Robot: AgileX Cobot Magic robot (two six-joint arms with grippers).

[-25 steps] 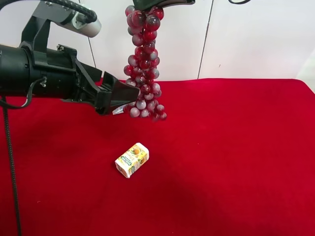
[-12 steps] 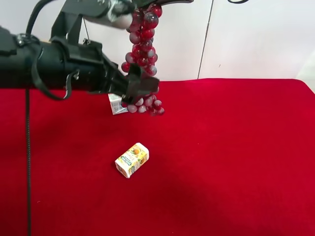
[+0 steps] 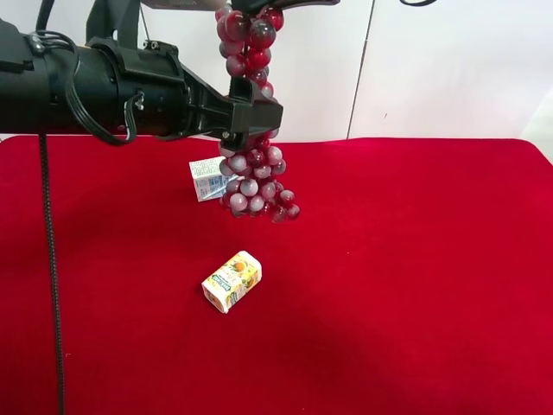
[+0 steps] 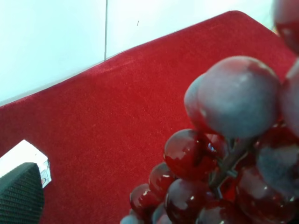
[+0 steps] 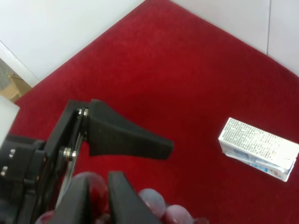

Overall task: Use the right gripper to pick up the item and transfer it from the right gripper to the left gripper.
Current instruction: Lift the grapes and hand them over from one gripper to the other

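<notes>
Light bright and even, seemingly from above; plain white wall panels [image 3: 432, 69] nearly washed out. Shadows on the red velvety table cloth [image 3: 415, 285] faint, soft-edged. Small glints on the bunch of dark red and frosted purple grapes [image 3: 252, 177]. Left wrist view: grapes blurred (very near the lens). Exterior high view sharp.

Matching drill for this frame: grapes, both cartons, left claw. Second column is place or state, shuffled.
1. grapes
2. yellow carton
3. white-blue carton
4. left claw

A. open, level with the middle of the grapes
B. hanging above the cloth
C. lying alone on the cloth, nearest the camera
D. on the cloth, partly hidden behind the grapes

Pairs: 1-B, 2-C, 3-D, 4-A
</notes>
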